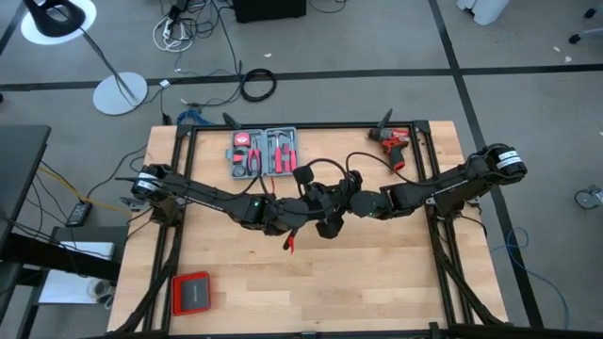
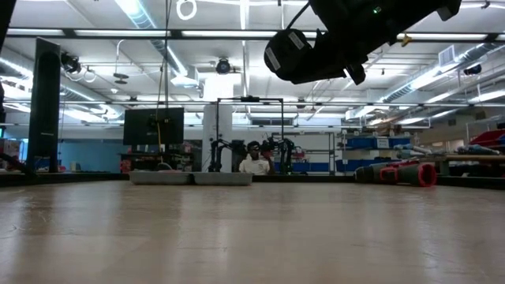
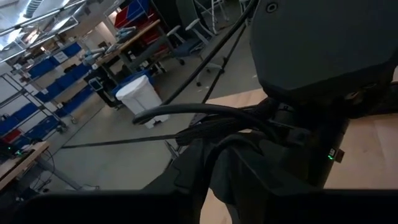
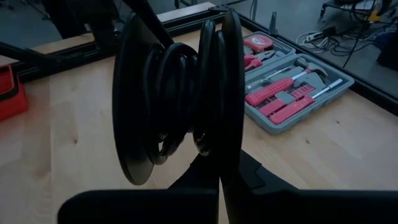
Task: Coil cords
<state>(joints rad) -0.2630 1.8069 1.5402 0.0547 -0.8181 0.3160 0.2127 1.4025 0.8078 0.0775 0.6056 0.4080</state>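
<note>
Left hand (image 1: 300,218) raised over mid tabletop (image 1: 377,273), jaws part open. Black cable (image 4: 180,106) wound in loops, pinched in closed right hand (image 1: 347,202) at centre above the wood. Grey tool case (image 1: 266,153) behind, red drill (image 1: 393,143) far right.

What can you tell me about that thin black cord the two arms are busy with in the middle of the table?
The cord is thin, black and rubbery looking. From above, a loop of it arcs over the spot where the two arms meet, above the wooden table. The right wrist view shows it wound in several tight turns, standing on edge against the shut right end effector. Its plug cannot be made out.
</note>
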